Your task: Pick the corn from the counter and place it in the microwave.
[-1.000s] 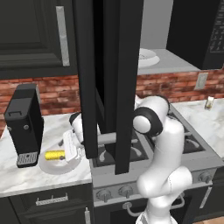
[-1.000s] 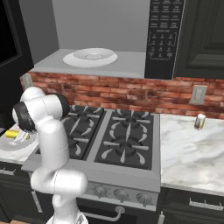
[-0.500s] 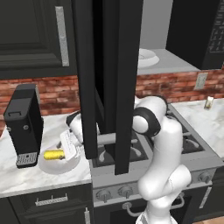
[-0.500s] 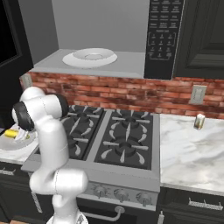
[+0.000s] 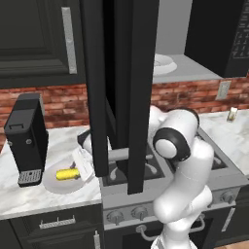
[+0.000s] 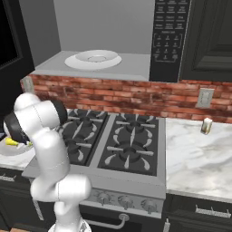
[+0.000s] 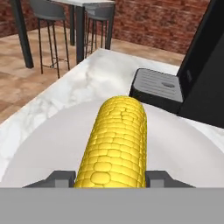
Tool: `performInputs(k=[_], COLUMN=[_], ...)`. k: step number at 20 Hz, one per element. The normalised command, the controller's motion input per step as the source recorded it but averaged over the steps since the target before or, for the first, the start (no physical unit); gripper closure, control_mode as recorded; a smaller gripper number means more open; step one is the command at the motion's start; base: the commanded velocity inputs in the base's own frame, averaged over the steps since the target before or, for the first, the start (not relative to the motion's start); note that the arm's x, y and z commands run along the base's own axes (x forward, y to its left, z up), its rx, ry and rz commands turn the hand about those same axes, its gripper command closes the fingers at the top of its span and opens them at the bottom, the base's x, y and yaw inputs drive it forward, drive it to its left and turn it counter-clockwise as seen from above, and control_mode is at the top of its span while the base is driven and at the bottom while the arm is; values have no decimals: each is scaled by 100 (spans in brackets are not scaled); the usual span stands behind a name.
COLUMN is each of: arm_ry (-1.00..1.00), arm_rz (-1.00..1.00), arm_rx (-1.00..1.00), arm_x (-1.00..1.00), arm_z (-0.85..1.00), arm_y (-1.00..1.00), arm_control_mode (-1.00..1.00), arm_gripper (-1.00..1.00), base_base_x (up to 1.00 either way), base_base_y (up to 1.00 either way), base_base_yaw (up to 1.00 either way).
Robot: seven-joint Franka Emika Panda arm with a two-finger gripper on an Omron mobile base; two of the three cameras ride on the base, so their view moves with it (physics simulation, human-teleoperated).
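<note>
Corn [image 7: 116, 142] lies on the white plate [image 7: 183, 148] at the counter's [image 5: 58, 146] 9 o'clock end, gripped between the gripper's [image 7: 109, 180] 2 closed fingertips.

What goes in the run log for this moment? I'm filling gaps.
phase: corn grasped | gripper: closed on corn | corn: lying on white plate on counter | microwave: door open
</note>
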Motion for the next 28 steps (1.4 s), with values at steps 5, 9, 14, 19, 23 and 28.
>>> performInputs(k=[5,9,14,19,23,28], arm_ry=[-2,-6,4,21,41,53], arm_rz=[0,-2,-10,-28,-36,-39], arm_rx=[11,18,11,4,0,-5], arm_x=[-37,-66,-78,-82,-28,-4], arm_z=[84,93,100,100,100,100], arm_y=[-99,-100,-100,-95,-100,-96], arm_control_mode=[-100,-100,-100,-100,-100,-100], arm_gripper=[100,100,100,100,100,100], base_base_x=[0,0,0,0,0,0], base_base_y=[0,0,0,0,0,0], base_base_yaw=[0,0,0,0,0,0])
